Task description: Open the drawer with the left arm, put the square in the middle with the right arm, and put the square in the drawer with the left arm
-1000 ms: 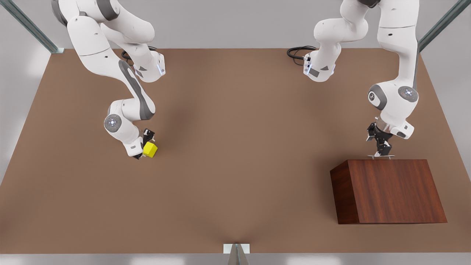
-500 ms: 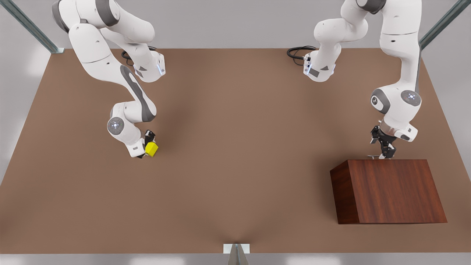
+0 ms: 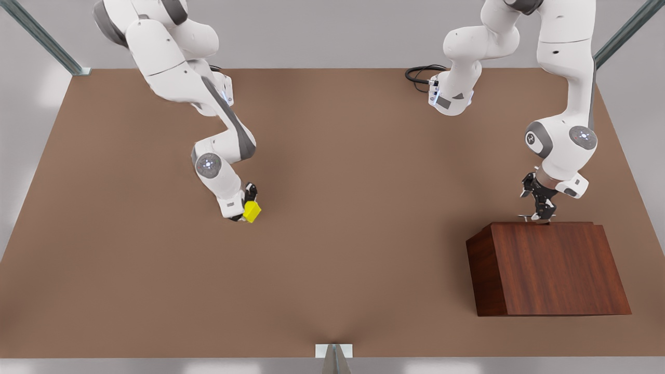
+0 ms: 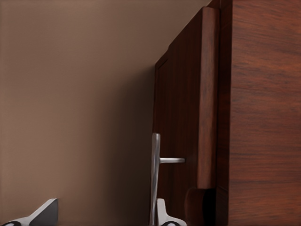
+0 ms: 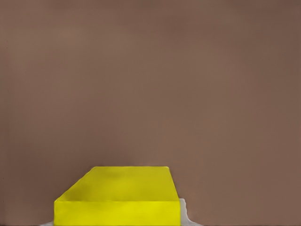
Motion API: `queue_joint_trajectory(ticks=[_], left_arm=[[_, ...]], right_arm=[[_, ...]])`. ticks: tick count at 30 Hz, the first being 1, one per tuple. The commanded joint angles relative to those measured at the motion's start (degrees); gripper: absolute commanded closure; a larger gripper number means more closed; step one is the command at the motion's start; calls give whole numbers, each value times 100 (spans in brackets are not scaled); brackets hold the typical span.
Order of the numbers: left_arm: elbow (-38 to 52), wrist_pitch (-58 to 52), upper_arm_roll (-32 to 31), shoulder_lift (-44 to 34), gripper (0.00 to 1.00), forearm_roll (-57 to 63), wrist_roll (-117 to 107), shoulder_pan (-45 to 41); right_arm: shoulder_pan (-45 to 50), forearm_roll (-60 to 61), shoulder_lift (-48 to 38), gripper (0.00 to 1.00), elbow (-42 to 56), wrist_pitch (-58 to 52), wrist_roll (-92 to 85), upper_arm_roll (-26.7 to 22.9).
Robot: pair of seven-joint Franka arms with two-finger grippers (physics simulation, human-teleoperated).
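Front view, table: plain matte brown tabletop (image 3: 343, 249), unmarked, with a grey surround.
Cabinet: large box cabinet (image 3: 556, 270) of dark reddish-brown wood grain, flat-faced and sharp-edged, on the front view's right.
Drawer: dark reddish-brown wood-grain drawer front (image 4: 183, 117) with a thin silver bar handle (image 4: 154, 179) on a short post; the front stands a little proud of the cabinet body.
Left arm: white jointed arm (image 3: 563, 140) with grey joint bands, elbow high, wrist bent down at the cabinet's far edge.
Left gripper: black two-finger claw (image 3: 540, 214) at the handle; in the left wrist view the bar runs between its two light fingertips (image 4: 162, 214), one of them against it, the other apart, so the claw looks released.
Square: small bright yellow cube (image 3: 252, 211), plain smooth faces, left of the table's centre in the front view, well apart from the cabinet.
Right arm: matching white arm (image 3: 218, 156), reaching down and forward, wrist tilted.
Right gripper: black claw (image 3: 248, 208) clenched on the yellow cube; whether the cube touches the tabletop cannot be told.
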Motion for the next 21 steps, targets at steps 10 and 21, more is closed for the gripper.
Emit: queue_joint_trajectory(ticks=[10,21], left_arm=[[-25,-270,246,-97,0,237,35,43],[-191,-719,325,-396,0,272,35,34]], right_arm=[[3807,139,3454,42,5812,-1742,4377,-1303],[4026,130,4009,0,6208,-1355,4782,-1294]])
